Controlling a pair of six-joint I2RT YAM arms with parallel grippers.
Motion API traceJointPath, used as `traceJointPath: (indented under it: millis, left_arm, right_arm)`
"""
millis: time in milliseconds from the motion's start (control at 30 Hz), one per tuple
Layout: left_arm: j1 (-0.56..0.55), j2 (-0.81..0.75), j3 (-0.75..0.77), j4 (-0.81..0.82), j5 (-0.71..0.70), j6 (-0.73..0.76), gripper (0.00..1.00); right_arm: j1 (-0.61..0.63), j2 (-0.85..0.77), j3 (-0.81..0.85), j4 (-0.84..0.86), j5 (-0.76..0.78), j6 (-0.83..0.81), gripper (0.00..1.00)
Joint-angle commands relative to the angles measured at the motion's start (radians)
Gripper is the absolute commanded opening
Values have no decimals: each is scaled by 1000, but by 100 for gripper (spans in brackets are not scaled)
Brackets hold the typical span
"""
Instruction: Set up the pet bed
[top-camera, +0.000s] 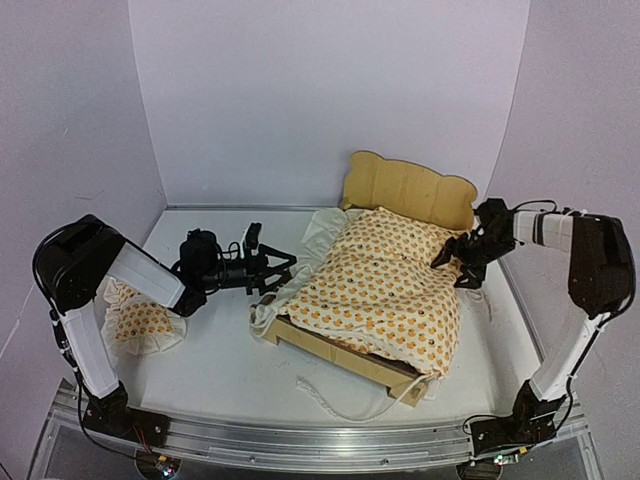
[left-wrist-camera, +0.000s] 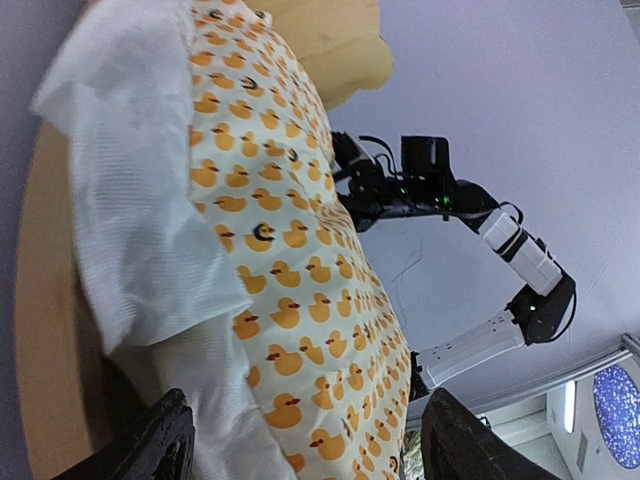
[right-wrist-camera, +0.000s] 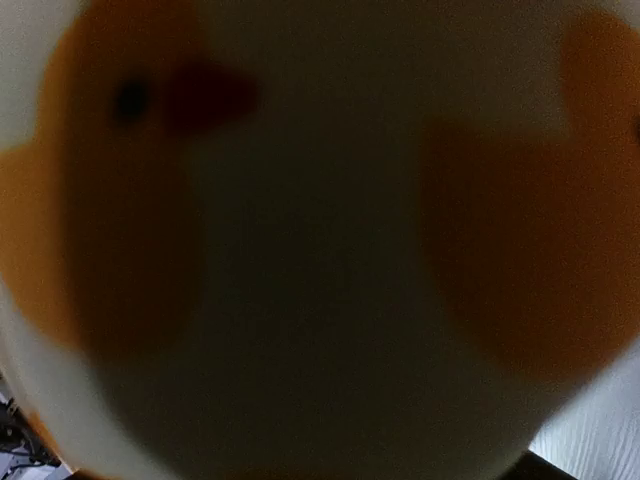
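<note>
Pet bed (top-camera: 410, 190), one only, is sitting on the table (top-camera: 220, 370) wearing one duck-print mattress cover (top-camera: 385, 285). One pillow (top-camera: 140, 322) is lying far left. Left gripper (top-camera: 288, 275) is gaping wide at the cover's edge. Right gripper (top-camera: 455, 262) is pressing into the cover, and its jaws stand open.

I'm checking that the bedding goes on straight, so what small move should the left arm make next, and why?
Probably close the left fingers on the white ruffle lying between them, then tug it gently outward. The fingers stand open around that edge, and the ruffle looks bunched along the side of the pet bed, while the duck-print mattress lies on top.
</note>
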Motion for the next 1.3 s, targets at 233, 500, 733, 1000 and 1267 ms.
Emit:
traceJointPath:
  millis: [233, 500, 733, 1000, 1267]
  left_arm:
    - [-335, -99, -112, 30, -200, 14, 76]
    - [-229, -535, -58, -603, -389, 425, 86]
    - [40, -651, -69, -765, -536, 398, 96]
    - [56, -438, -121, -478, -352, 188, 92]
    - [-117, -299, -110, -370, -367, 155, 90]
  right_arm:
    - [172, 456, 725, 160, -45, -26, 93]
    - [114, 256, 835, -544, 372, -428, 98]
    - [166, -165, 287, -474, 201, -290, 98]
    - [345, -378, -162, 13, -12, 102, 98]
    - [363, -290, -224, 202, 57, 171, 98]
